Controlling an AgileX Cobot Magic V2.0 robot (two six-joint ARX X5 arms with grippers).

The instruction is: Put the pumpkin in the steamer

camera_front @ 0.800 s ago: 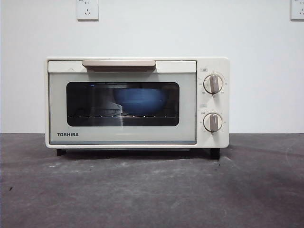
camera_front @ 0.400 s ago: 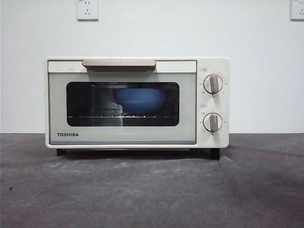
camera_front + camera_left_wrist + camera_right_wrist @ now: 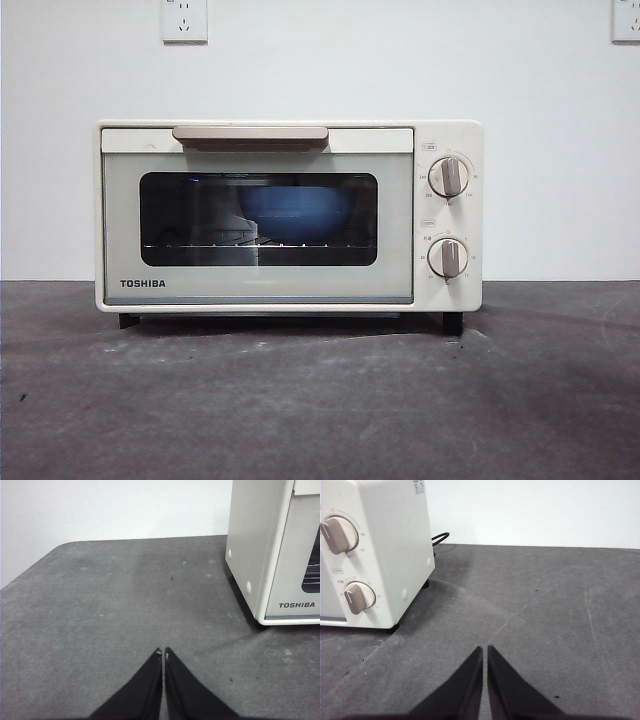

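blue bowl (image 3: 295,213) sits inside closed steamer (image 3: 288,216)

The right claw (image 3: 485,650) hung over the dark bench (image 3: 545,610), jaws pressed together and empty. Off to one side stood the steamer (image 3: 385,550), its two knobs (image 3: 340,535) showing.

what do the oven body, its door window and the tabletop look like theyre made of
Steamer body: cream painted metal or plastic, smooth and faintly glossy; which one is unclear. Door window: dark tinted glass, since a blue bowl and wire rack show through it. Table: dark grey matte surface, mottled and scuffed, possibly a mat or laminate.
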